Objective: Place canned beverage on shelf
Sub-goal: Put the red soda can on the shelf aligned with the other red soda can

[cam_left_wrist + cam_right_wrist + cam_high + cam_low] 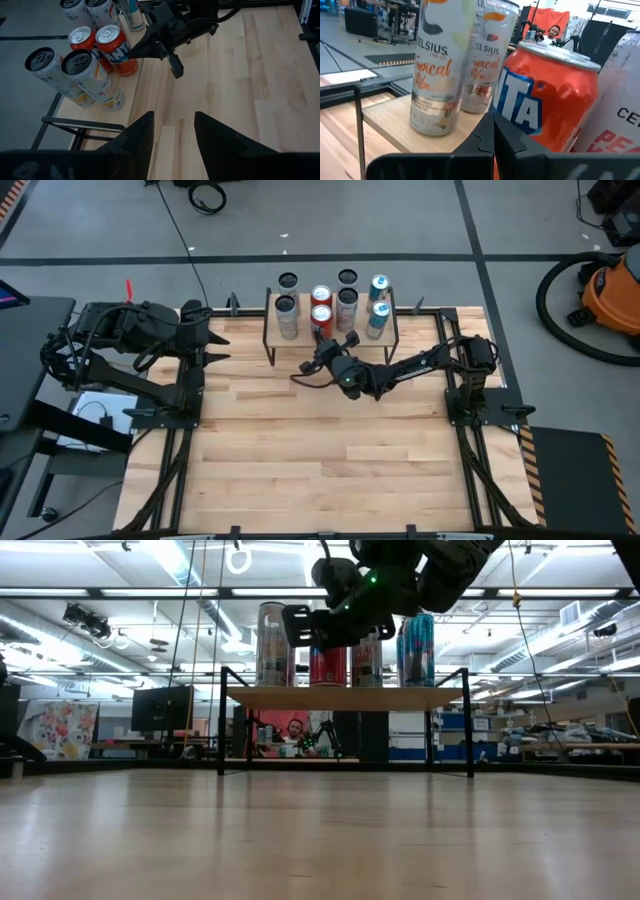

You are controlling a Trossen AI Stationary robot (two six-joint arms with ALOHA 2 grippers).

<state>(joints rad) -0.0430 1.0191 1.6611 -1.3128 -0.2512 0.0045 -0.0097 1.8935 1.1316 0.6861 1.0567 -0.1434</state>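
Observation:
The shelf stands at the table's far edge on thin black legs, its light board carrying several upright cans. The front orange-red can stands on its base near the board's near edge, between white cans. My right gripper is shut and reaches level from the table's right, its tips at that can's near side. My left gripper waits open and raised at the far left, with nothing between its fingers. My right gripper points its shut fingertips level at the lower side wall of the orange-red can, coming from the table's near side. The can stands upright on the shelf board. I cannot tell whether the fingertips touch it.
A second red can, dark-topped cans and blue cans crowd the board. The wooden tabletop spreads toward the near edge. A person sits in the room behind. An orange vacuum stands off the table, far right.

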